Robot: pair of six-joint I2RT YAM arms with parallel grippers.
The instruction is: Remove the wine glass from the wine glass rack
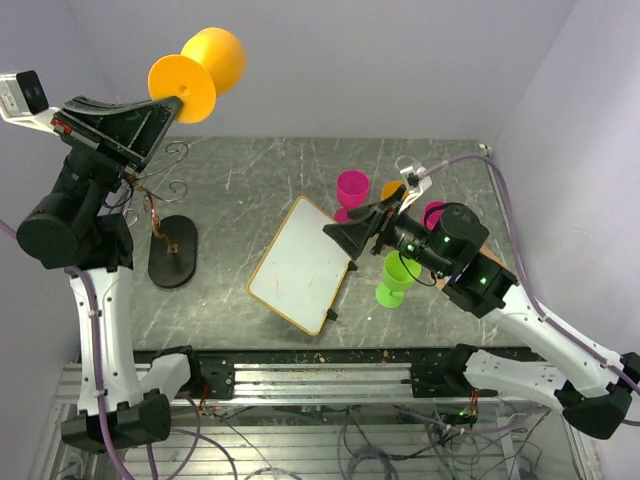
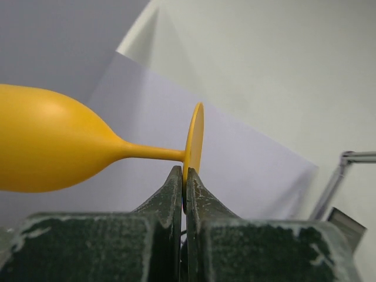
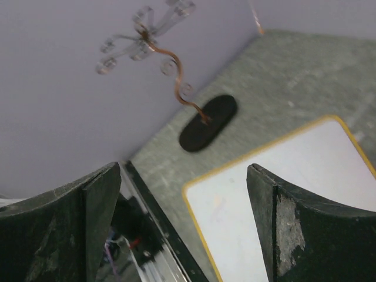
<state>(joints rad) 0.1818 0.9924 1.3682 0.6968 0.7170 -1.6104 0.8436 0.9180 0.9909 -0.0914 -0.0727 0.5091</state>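
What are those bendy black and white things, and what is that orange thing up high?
They are a robot's left arm and right arm, bolted to a table. The big picture looks down from above; the other two come from a camera on each wrist. The left gripper pinches the foot of an orange wine glass, held off the wire wine glass rack. The right gripper is open and holds nothing. On the table lie a white board, two pink wine glasses, another orange one and a green wine glass.
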